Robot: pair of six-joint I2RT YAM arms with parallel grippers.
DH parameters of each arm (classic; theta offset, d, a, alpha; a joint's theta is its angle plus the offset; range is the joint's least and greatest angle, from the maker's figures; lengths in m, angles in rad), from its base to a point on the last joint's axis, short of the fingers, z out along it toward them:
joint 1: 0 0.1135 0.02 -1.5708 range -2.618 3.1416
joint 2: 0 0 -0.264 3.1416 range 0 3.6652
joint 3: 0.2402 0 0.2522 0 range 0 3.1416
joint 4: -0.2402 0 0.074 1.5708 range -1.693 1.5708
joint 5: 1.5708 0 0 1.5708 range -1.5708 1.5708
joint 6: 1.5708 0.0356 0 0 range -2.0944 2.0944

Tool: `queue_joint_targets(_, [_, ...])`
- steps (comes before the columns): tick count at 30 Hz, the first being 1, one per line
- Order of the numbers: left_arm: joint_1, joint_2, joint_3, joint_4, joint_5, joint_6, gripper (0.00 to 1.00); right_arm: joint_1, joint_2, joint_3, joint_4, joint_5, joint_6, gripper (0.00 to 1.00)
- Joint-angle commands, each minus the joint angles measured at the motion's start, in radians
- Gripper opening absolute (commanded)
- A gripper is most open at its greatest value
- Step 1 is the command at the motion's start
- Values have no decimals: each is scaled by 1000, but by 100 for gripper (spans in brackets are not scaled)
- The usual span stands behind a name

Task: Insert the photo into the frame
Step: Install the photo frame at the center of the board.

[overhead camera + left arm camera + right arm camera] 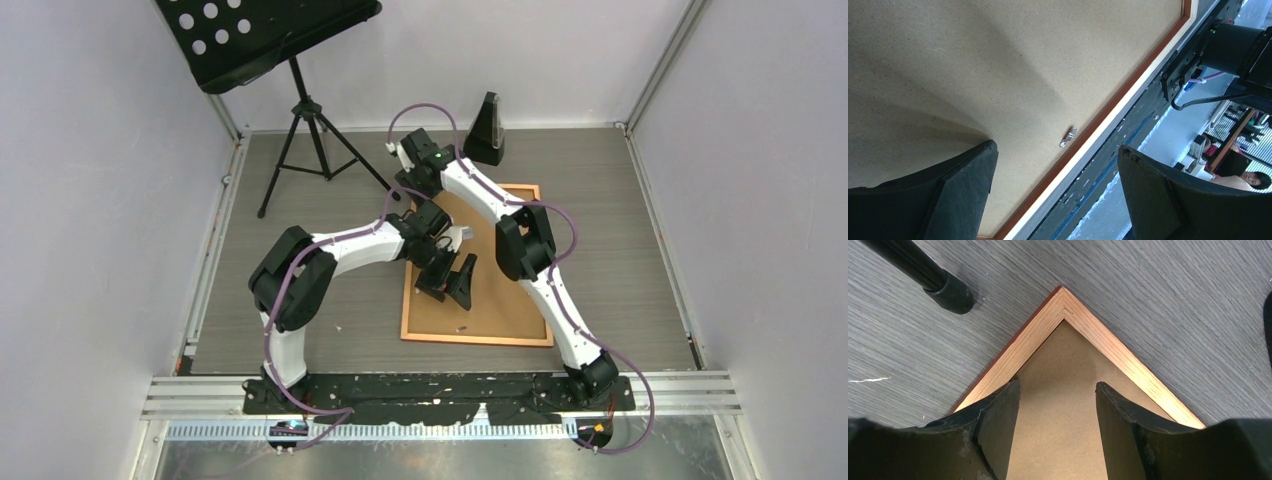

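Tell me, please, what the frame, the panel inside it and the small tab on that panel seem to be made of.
By its look the frame is wood: straight pale grain, a mitred corner joint, a copper-orange outer edge. Inside, the panel is probably fibreboard, matt tan and faintly speckled. On it, the small tab is likely metal, silvery and glinting.

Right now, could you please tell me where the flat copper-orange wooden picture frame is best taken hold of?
Probably the rail at the far-left corner, from above. The frame lies flat on the grey table with the brown backing board filling it, so only the rail offers a lip: one finger outside, one inside. The right gripper hangs open there.
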Motion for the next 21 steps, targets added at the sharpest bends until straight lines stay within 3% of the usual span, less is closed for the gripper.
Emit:
queue_joint_targets(1, [-16, 28, -10, 4, 10, -9, 94, -18, 37, 0, 81, 106, -48, 63])
queue_joint_targets(21, [-16, 37, -11, 8, 21, -20, 94, -17, 19, -59, 119, 98, -236, 63])
